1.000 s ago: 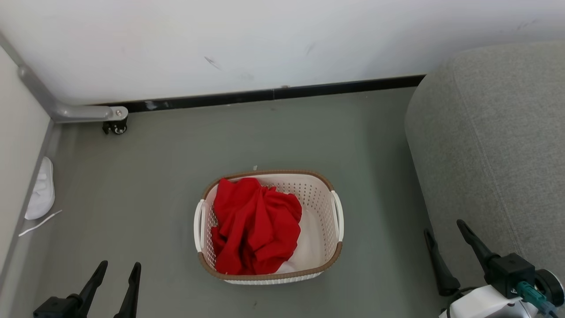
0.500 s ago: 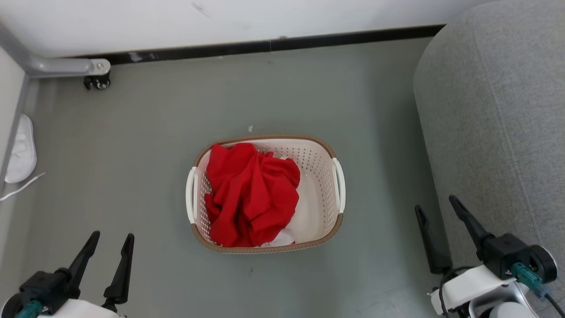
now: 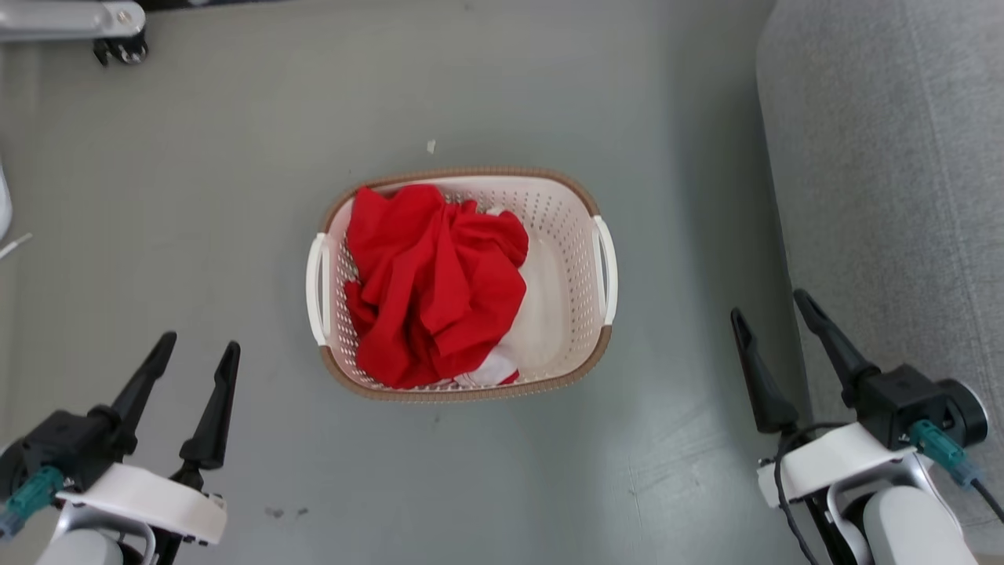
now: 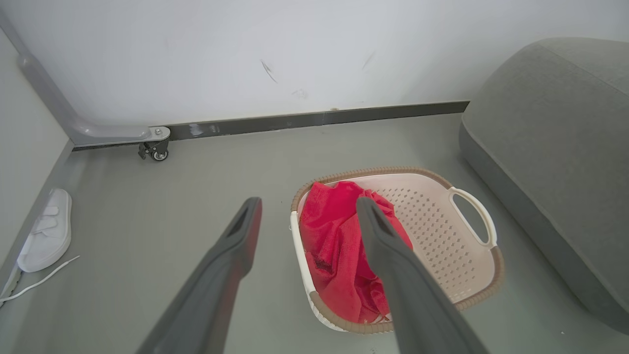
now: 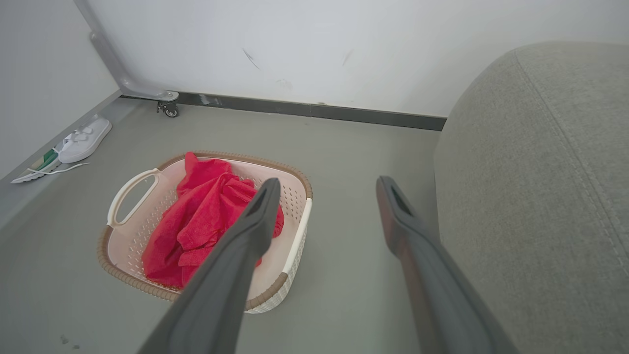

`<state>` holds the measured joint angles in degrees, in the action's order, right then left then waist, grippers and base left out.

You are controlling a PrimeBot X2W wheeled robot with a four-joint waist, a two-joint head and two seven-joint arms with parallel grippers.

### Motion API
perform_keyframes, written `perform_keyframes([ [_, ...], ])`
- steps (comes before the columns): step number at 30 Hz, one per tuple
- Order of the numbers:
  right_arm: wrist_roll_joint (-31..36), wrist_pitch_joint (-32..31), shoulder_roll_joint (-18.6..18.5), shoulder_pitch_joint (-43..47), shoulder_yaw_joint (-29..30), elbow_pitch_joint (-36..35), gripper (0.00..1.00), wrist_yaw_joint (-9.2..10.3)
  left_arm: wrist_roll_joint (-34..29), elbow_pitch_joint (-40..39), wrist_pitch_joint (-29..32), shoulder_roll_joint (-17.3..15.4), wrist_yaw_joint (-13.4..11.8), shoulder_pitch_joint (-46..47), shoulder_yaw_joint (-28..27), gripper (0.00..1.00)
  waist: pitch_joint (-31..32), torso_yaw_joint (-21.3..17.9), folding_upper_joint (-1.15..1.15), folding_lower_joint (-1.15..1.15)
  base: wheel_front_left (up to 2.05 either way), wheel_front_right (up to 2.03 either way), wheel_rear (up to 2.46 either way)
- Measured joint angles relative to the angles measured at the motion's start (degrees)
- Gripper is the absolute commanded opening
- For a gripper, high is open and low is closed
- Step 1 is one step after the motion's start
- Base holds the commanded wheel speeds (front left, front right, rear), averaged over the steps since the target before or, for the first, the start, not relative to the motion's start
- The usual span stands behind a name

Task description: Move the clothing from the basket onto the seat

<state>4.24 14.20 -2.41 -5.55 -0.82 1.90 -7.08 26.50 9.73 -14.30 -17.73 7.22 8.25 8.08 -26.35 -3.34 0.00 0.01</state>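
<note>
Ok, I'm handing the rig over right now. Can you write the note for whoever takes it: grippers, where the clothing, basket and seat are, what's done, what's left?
Left gripper: open, empty, to the left of the basket, touching nothing.
Right gripper: open, empty, between the basket and the seat.
Clothing: red bundle with a white piece, all inside the basket, mostly in its left half.
Seat: grey sofa on the robot's right, close beside the basket.
Done: nothing moved yet.
Left: grasp the clothing, lift it out, lay it on the seat.
</note>
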Motion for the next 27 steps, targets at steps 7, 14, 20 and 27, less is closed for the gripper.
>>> perform_keyframes([
  [7, -1.6, 0.0, 0.0, -3.4, -0.3, -0.7, 1.0, 0.0, 0.1, -1.5, 0.7, -2.3, 0.0, 5.5, 3.1, 1.0, -4.8, -0.4, 0.0, 0.0, 0.0, 0.0, 0.0],
  [14, -3.0, 0.0, 0.0, -5.9, -1.5, -1.0, 1.0, 0.0, -0.4, -3.1, 4.3, -3.7, 0.0, 11.5, 6.7, 1.0, -8.5, -0.8, 0.0, 0.0, 0.0, 0.0, 0.0],
  [20, -3.6, 0.0, -0.1, -7.7, -1.9, -1.0, 1.0, 0.0, -1.4, -3.8, 8.3, -3.8, 0.0, 16.8, 8.5, 1.0, -11.1, -1.3, 0.0, 0.0, 0.0, 0.0, 0.0],
  [27, -3.8, 0.0, -0.1, -9.2, -3.4, -0.5, 1.0, 0.0, -1.8, -2.7, 16.1, -2.6, 0.0, 23.4, 10.7, 1.0, -13.7, -1.9, 0.0, 0.0, 0.0, 0.0, 0.0],
])
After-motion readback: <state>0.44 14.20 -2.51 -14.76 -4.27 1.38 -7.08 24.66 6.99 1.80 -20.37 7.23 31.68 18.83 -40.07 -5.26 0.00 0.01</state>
